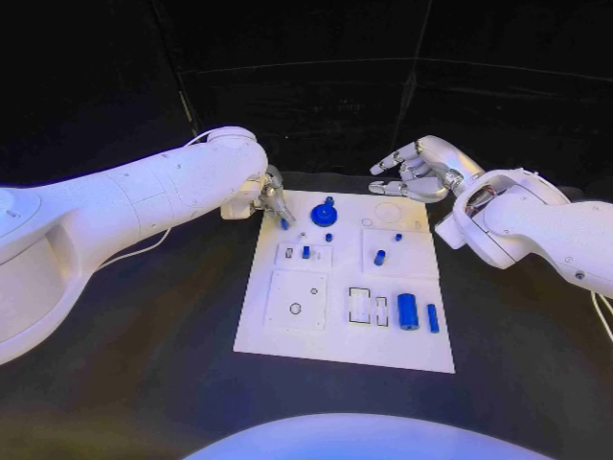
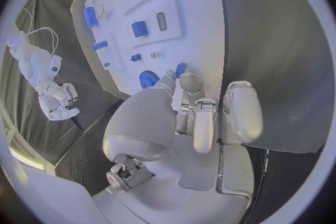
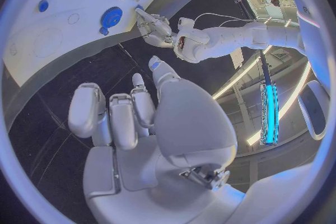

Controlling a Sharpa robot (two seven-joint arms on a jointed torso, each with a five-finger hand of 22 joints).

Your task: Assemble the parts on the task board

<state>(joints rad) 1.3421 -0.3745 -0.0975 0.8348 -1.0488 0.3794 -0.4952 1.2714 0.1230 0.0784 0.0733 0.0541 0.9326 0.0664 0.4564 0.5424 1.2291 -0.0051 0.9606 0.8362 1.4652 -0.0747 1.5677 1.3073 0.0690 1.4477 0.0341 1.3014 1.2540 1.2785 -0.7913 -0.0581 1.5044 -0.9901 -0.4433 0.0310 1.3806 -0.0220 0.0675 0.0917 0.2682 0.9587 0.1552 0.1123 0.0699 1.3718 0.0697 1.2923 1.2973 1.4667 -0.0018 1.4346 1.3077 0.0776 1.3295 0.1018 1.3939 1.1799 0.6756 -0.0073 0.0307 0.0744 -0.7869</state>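
1. The left hand (image 1: 265,203) hangs over the far left corner of the task board (image 1: 346,350), its fingertips (image 2: 183,79) pointing down at the white surface
2. In the left wrist view a small blue part (image 2: 181,69) sits right at those fingertips; whether it is pinched or merely touched I cannot tell
3. The blue gear (image 1: 324,215) stands on the board just beside the left hand, toward the right hand, with a small blue piece at its far edge
4. The right hand (image 1: 415,171) floats above the black table (image 1: 141,383) just beyond the board's far right corner, well apart from the left hand
5. Its fingers (image 3: 112,117) are loosely curled and a little apart, holding nothing
6. Nearer the robot than the right hand, a short blue peg (image 1: 380,257) stands in the board's right half
7. Nearer still, a blue cylinder (image 1: 407,311) lies with a slimmer blue bar (image 1: 432,317) just beside it
8. Two small blue pieces (image 1: 306,252) sit by a recess on the board, closer to the robot than the left hand
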